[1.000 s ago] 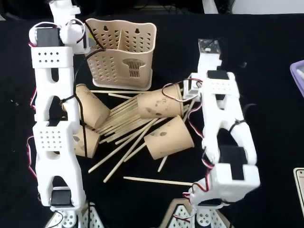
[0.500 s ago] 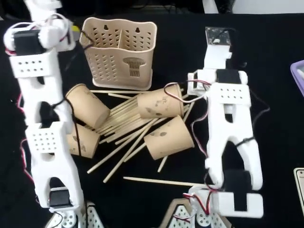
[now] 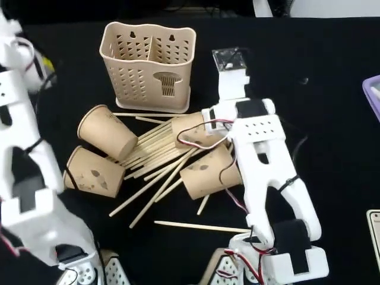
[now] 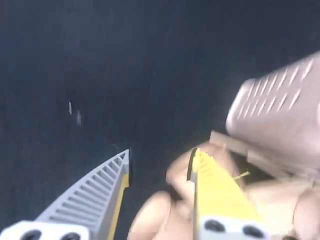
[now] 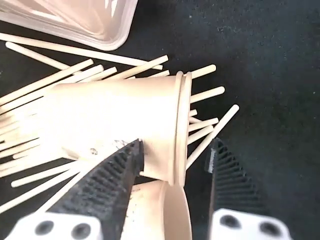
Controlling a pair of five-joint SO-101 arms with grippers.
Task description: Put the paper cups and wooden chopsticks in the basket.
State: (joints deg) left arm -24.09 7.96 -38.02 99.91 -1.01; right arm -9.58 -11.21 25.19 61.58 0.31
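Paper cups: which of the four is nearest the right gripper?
The paper cup whose rim sits inside the open right gripper, lying on the chopsticks beside the basket. The other three lie outside it.

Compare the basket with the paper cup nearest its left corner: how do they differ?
The basket stands upright; the paper cup lies on its side. The basket's walls are pierced with holes; the cup's wall is solid. The basket is larger than the cup. Both are beige-brown.
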